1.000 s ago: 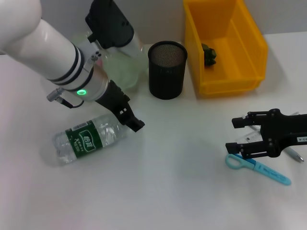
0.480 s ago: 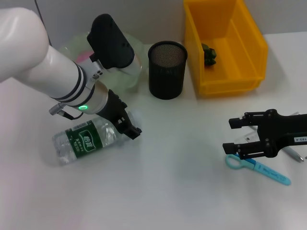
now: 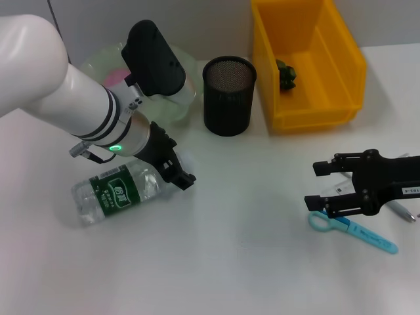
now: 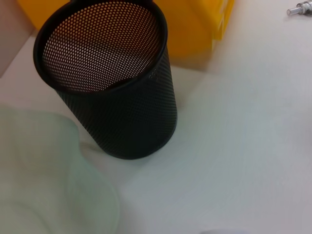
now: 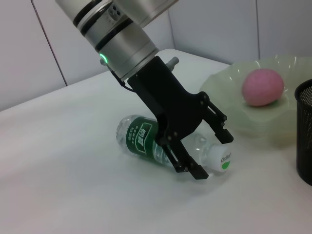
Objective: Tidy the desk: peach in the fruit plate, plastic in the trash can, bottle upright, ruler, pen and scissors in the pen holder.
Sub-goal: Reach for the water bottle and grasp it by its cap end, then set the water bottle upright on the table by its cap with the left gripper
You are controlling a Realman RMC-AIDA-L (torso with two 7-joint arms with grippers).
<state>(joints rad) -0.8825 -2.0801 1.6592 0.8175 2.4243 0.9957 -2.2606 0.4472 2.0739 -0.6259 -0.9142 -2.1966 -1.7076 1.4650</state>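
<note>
White tabletop (image 3: 249,262) lies bare between arms. Left gripper (image 3: 177,172) straddles the lying water bottle's (image 3: 115,191) neck, fingers spread; right gripper (image 3: 319,185) gapes, unladen, above blue scissors (image 3: 354,230).

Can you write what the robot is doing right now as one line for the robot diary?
left end effector: open, straddling lying bottle | right end effector: open, over scissors | peach: in plate

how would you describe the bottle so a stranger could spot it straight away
Start at the pale green plate at the table's far left, with the black mesh holder beside it. Nearer the robot, under the left claw, lies the bottle. It is the only clear plastic bottle: on its side, green label, white cap, open claw around its neck.
</note>
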